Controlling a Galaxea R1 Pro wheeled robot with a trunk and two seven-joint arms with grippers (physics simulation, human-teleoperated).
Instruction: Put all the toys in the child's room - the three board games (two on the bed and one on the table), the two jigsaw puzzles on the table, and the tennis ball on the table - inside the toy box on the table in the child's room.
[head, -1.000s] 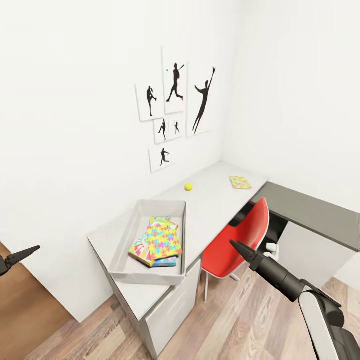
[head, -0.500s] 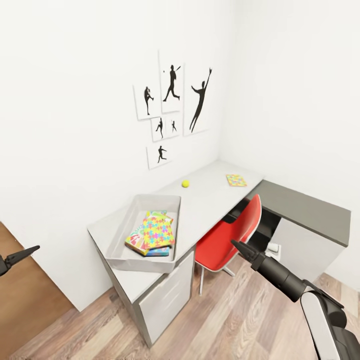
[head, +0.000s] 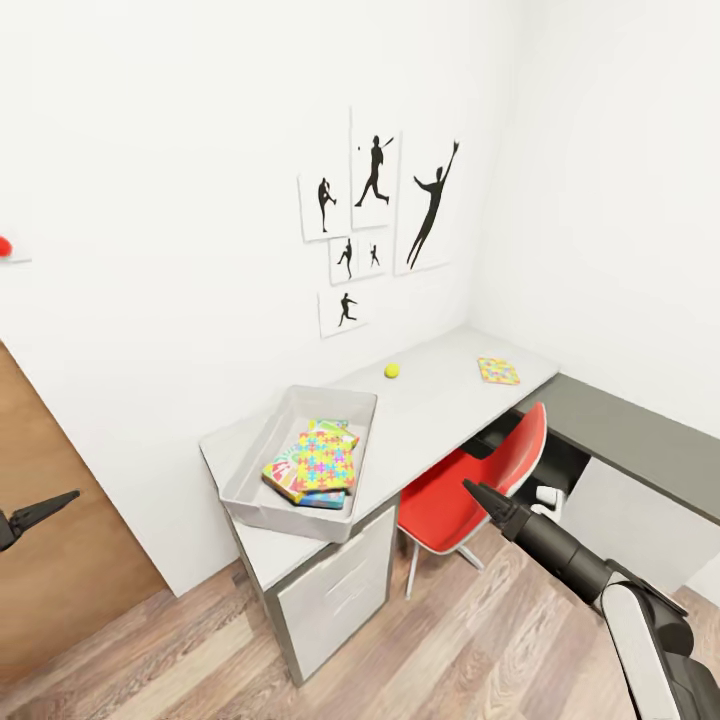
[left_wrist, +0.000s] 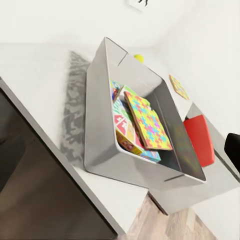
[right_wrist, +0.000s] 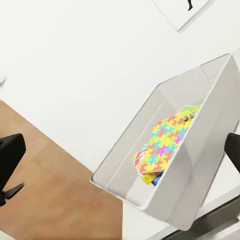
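- Sitting near the left end of the grey table, the grey toy box holds a stack of flat toys; a jigsaw puzzle with a bright pattern of interlocking pieces lies on top, and board game boxes show beneath it.
- From the left wrist camera, that toy box shows the same stack: the jigsaw puzzle uppermost and a colourful board game under it.
- From the right wrist camera, the toy box appears tilted in frame, with the jigsaw puzzle resting inside.
- Out on the bare tabletop, the yellow tennis ball lies close to the wall, well apart from the box.
- Farther toward the corner, a second jigsaw puzzle lies flat on the table, also outside the box.
- A red chair stands tucked against the table's front edge, between the drawer unit and a darker grey desk section.
- The right gripper hangs in front of the chair, away from the table; its fingers come together to a narrow point, holding nothing.
- The left gripper floats at the far left over a brown door panel, likewise narrowed to a tip and empty.
- Black silhouette posters of athletes hang on the white wall above the table.
- The floor is wood-look planks.
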